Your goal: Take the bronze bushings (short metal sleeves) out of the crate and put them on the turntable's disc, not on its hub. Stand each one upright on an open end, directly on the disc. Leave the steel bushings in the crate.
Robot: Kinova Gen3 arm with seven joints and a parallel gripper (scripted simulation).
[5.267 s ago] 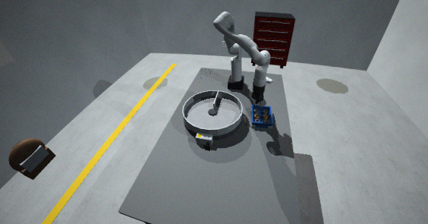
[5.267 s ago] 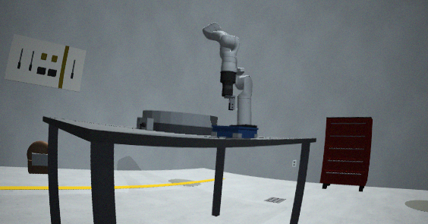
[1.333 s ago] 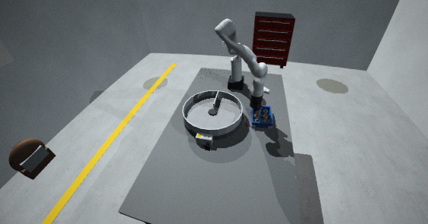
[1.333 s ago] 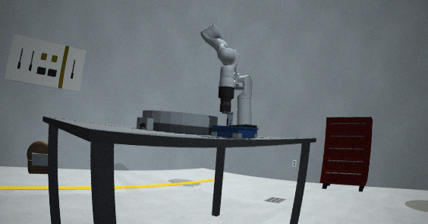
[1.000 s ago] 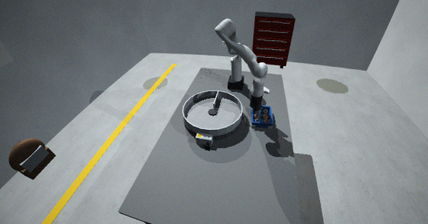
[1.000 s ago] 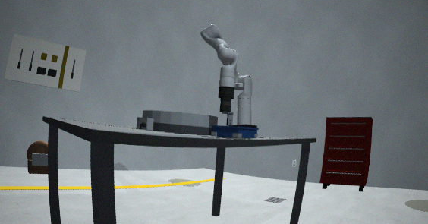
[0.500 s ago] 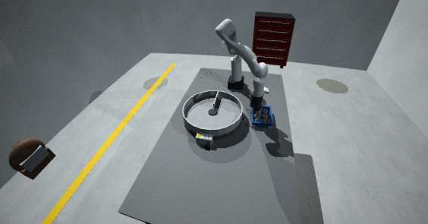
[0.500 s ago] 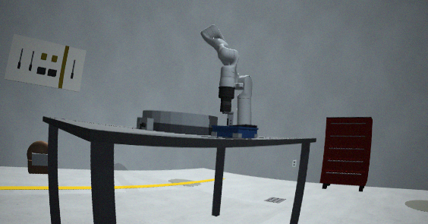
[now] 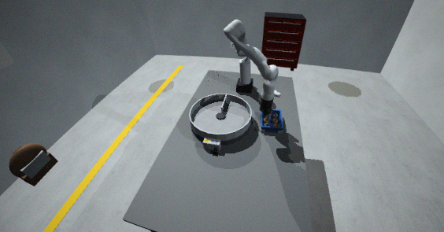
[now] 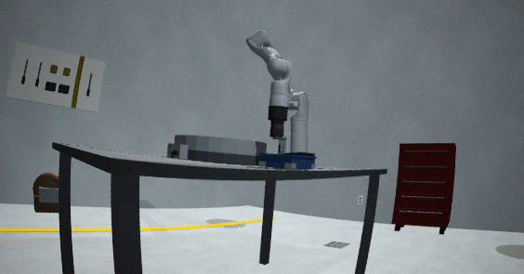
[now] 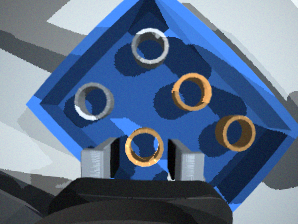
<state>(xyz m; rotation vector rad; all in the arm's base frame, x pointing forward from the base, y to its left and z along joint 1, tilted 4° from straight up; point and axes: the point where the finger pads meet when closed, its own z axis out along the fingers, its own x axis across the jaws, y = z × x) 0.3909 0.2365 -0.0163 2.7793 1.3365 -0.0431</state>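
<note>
The blue crate [image 9: 271, 130] [image 10: 302, 162] [image 11: 59, 76] holds three bronze and two steel bushings, all with open ends up. My gripper [image 10: 280, 150] [image 11: 143, 152] is open and points down over the crate. In the wrist view one bronze bushing [image 11: 128, 147] shows between its fingers, with gaps on both sides. The second bronze bushing [image 11: 208, 94] and the third [image 11: 221, 131] are farther right. One steel bushing [image 11: 134, 49] is near the top corner, the other [image 11: 108, 100] at the left. The turntable's disc [image 9: 205, 122] shows no bushings around its hub [image 9: 220, 116].
A raised wall [image 9: 196, 128] [image 10: 218, 149] rings the turntable, left of the crate. A narrow upright divider [image 9: 224, 102] runs from near the hub to the wall's back. A small grey box [image 9: 212, 144] [image 10: 177, 150] sits at the turntable's front.
</note>
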